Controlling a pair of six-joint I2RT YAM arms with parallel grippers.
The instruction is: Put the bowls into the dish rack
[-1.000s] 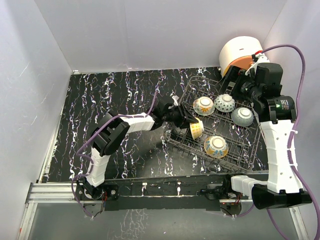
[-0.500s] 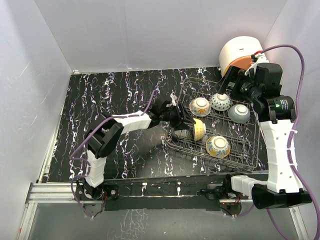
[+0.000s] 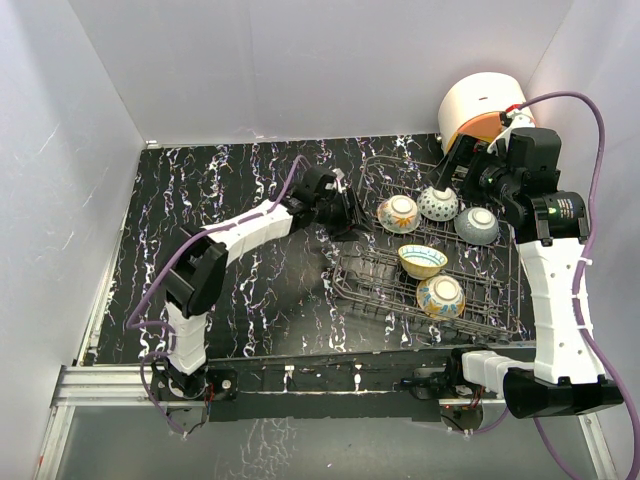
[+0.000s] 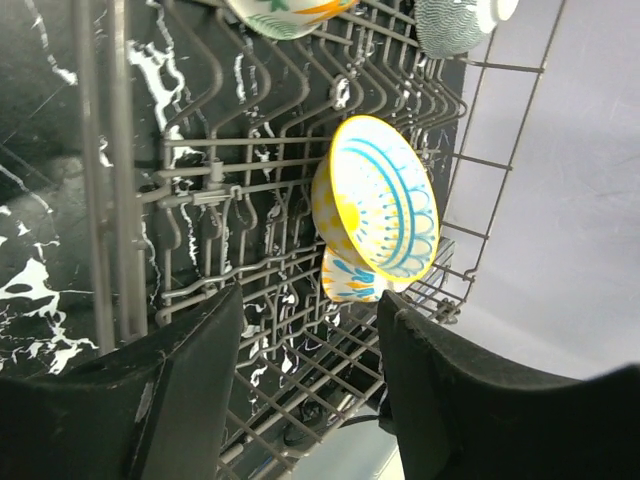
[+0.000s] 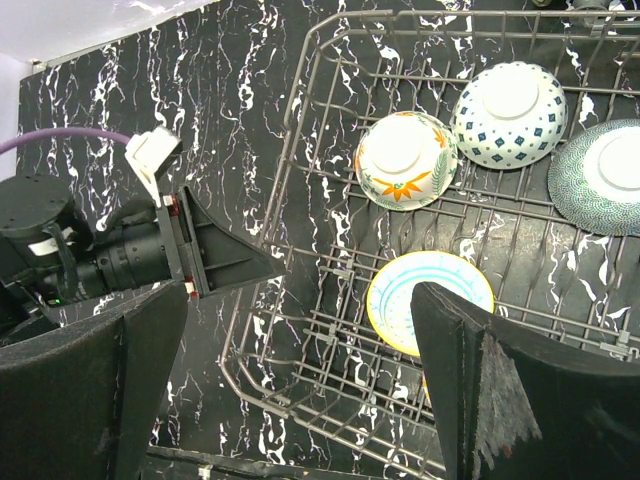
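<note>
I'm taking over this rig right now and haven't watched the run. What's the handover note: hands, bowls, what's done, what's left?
Left hand: open, empty, beside the dish rack's left edge.
Right hand: open, empty, above the rack's far edge.
Bowls: five, all in the rack. Back row, upside down: orange floral bowl, blue-dotted bowl, grey-green bowl. Yellow bowl leans tilted mid-rack; patterned bowl sits nearest the arms.
Done: every bowl in view is racked.
Left: probably reaching the left arm further in, toward the orange floral bowl.
</note>
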